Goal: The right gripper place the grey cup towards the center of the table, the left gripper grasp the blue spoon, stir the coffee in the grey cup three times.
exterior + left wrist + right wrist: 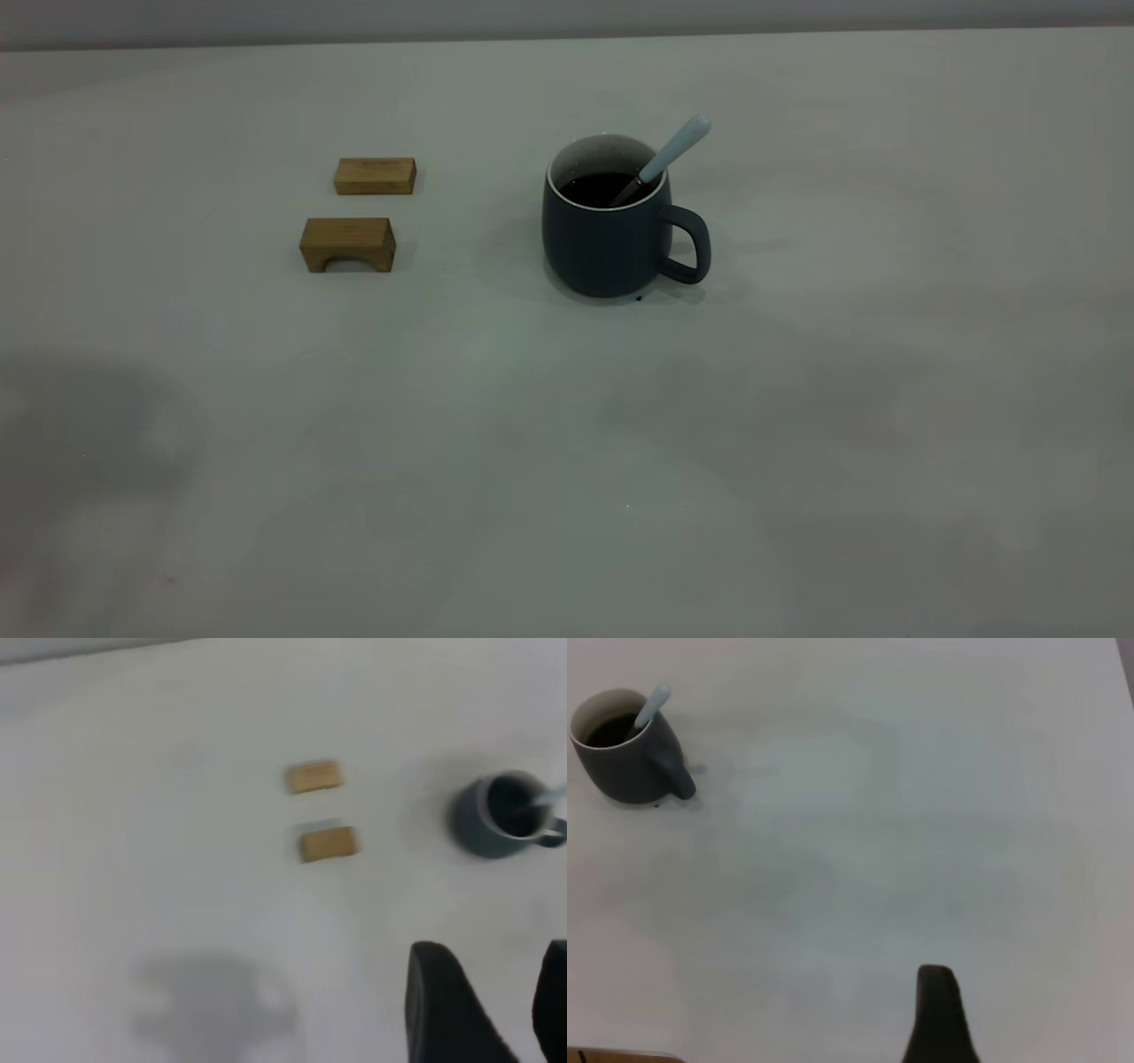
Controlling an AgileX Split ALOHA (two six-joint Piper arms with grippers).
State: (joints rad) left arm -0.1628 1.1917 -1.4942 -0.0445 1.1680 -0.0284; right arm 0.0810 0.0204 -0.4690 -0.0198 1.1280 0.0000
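Observation:
The grey cup [611,239] stands upright near the middle of the table [567,461], its handle pointing right. Dark coffee [598,188] fills it. The blue spoon [678,146] rests in the cup, bowl in the coffee, handle leaning over the right rim. Neither gripper shows in the exterior view. In the left wrist view my left gripper [493,957] is open and empty, far from the cup [492,828]. In the right wrist view my right gripper [1032,1005] shows one finger [935,1010] with bare table beside it, far from the cup [629,762].
Two brown wooden blocks lie left of the cup, a flat one [375,175] behind an arched one [347,244]. A tiny dark speck [639,299] sits just in front of the cup. Broad bare table stretches toward the front and right.

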